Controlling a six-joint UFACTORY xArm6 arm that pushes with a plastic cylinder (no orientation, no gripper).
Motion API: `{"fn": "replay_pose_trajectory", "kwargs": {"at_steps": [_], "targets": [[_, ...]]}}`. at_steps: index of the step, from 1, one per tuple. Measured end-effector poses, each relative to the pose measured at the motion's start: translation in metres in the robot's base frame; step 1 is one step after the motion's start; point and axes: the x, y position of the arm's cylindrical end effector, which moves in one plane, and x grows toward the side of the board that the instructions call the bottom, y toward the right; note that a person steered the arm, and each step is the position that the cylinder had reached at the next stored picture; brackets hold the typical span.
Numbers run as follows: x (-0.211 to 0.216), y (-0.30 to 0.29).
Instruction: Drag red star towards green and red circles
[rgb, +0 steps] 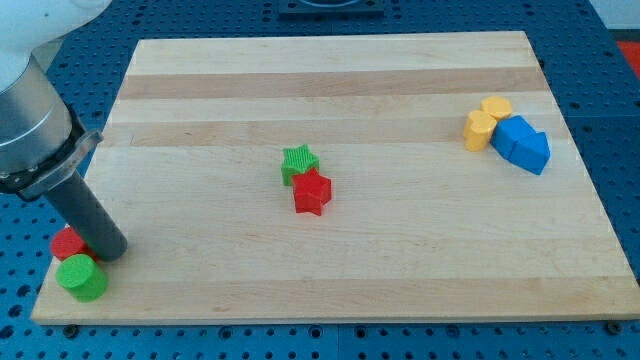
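Note:
The red star lies near the middle of the wooden board, touching a green star just above and left of it. The green circle and the red circle sit together at the board's bottom left corner, the red one partly hidden behind my rod. My tip rests right beside both circles, just right of the red one and above the green one, far to the left of the red star.
Two yellow blocks and two blue blocks cluster at the view's upper right. The arm's thick body comes in from the view's upper left corner.

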Motion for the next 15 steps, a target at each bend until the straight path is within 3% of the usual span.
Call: {"fn": "replay_pose_trajectory", "kwargs": {"at_steps": [4,5,7,8,11,13,15], "targets": [[-0.005,0.293],[-0.019,0.328],[-0.083,0.273],[-0.089,0.221],[-0.023,0.167],[-0.004,0.195],[-0.009,0.134]]}}
